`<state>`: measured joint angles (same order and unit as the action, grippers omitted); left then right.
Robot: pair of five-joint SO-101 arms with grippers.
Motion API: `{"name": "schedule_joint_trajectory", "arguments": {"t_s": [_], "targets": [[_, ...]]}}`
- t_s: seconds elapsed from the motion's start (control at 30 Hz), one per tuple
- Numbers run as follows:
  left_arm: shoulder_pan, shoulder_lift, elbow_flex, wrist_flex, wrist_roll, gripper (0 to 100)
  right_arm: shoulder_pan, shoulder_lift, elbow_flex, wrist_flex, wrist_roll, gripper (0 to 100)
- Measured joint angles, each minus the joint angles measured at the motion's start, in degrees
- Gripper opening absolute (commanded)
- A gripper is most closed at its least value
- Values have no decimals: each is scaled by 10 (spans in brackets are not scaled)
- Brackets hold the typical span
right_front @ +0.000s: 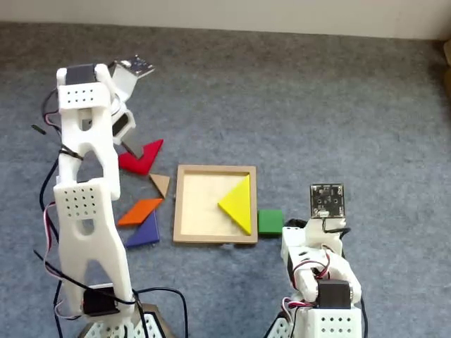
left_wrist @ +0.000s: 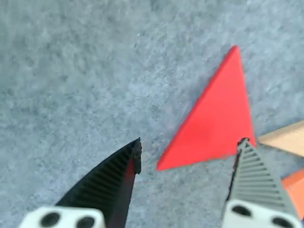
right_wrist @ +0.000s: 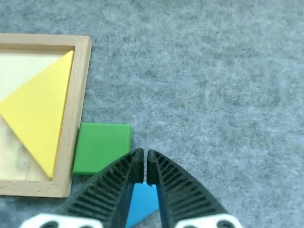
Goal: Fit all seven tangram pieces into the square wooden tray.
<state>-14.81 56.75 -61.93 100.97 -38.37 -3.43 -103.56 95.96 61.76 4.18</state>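
one yellow triangle [right_front: 238, 204] sits in the tray [right_front: 215, 169]; six wait outside. left tool [left_wrist: 190, 142] spread above red triangle [left_wrist: 216, 118], right tool [right_wrist: 145, 159] pressed together.

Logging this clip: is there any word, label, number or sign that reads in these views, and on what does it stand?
None can be read.
The circuit board on the right arm's wrist carries tiny markings, too small to read.
The wooden tray, yellow triangle, red triangle and green square bear no print.
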Motion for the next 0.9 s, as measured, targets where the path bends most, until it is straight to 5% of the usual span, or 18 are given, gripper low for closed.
{"name": "schedule_joint_trajectory", "arguments": {"t_s": [0.9], "targets": [[33, 81, -9, -4, -41, 306, 0, 0, 0, 0, 0, 28]]}}
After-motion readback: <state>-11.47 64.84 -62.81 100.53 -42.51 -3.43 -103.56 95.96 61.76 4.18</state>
